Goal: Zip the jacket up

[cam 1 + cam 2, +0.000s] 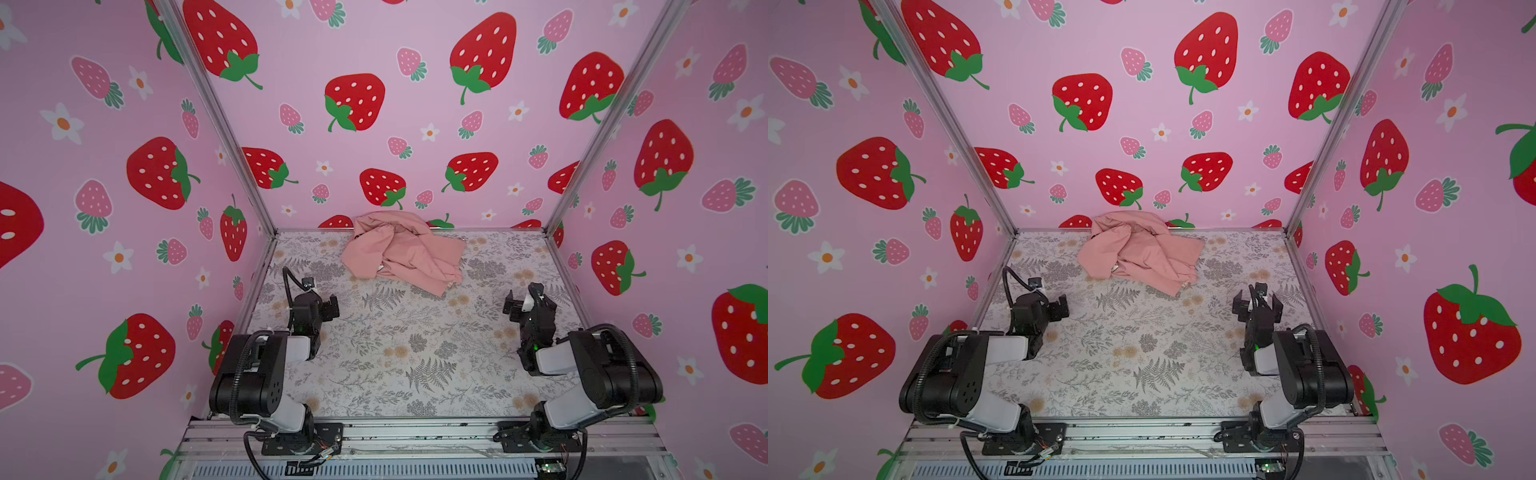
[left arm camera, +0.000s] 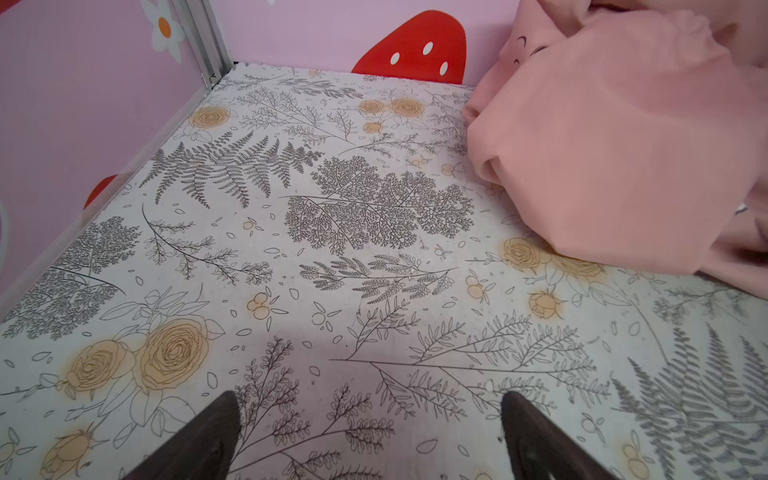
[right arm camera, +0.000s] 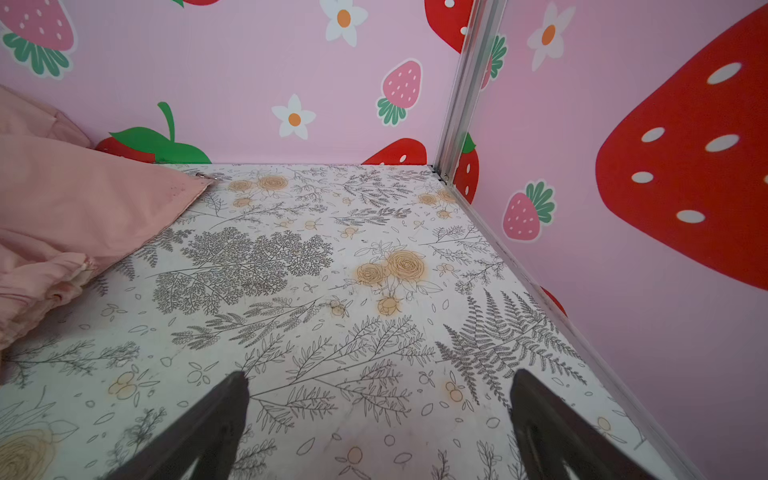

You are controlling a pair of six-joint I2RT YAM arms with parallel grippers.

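Plain salmon pink on the jacket point(image 1: 409, 253). White with grey ferns and tan roses on the table point(image 1: 374, 357). Pale pink with red and pink strawberries, green leaves, white flowers on the walls point(image 1: 374, 41).

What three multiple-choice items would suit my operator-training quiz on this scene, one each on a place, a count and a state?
1. Where does the crumpled salmon-pink cloth jacket lie?
A far end of the floral-printed tabletop, by the strawberry-print back wall; B tabletop centre; C near the front rail.
2. How many of the left gripper and right gripper touch the jacket?
A both; B one; C neither.
3. The grippers are:
A both shut; B both open; C only one open.
Answers: 1 A, both top views show it bunched at that wall. 2 C, bare tabletop separates each gripper from the cloth. 3 B, the wrist views show spread jaws holding nothing.
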